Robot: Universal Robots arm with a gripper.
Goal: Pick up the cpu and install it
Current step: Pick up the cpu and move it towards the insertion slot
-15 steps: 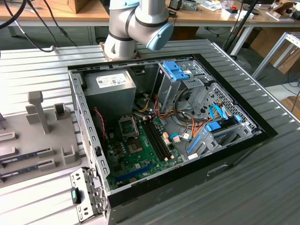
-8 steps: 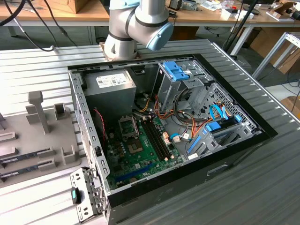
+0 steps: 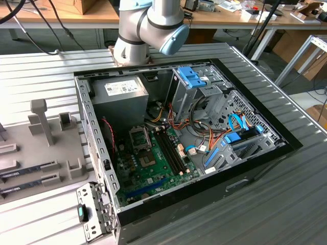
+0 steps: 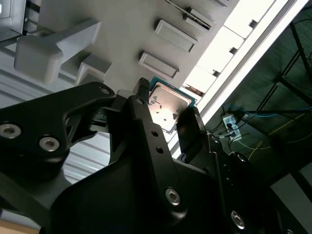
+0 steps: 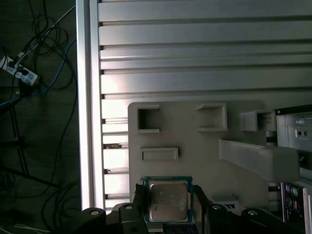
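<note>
At the exterior view's left edge, the grey holder plate (image 3: 36, 153), flat on the ribbed metal table (image 3: 46, 71). Fitted with a tall post (image 3: 43, 122) and several shaped pockets, surely for keeping each part in one known place within reach of the arm. In the plate's slots, long dark memory sticks (image 3: 31, 169), laid side by side.

Over this same plate, in both wrist views, the gripper (image 5: 169, 207) clenched on the cpu (image 5: 168, 199). Black fingers (image 4: 191, 131) pressing on two opposite edges, with the silvery top left free and turned upward. Gripped by the rim and kept level, probably to spare the underside from any touch and to bring it flat to the socket. Seems raised off the plate, judging by its large look against the square pocket (image 5: 148, 119) farther along the plate. No contact with the plate.

To the exterior view's right of the plate, just beside it, the open computer case (image 3: 214, 191), laid on its side to turn the green board (image 3: 153, 176) upward. On that board, well apart from the plate, the metal-framed cpu socket (image 3: 139, 137). Farther back and also to the exterior view's right of the plate, the arm (image 3: 148, 28). Installing not yet done.
</note>
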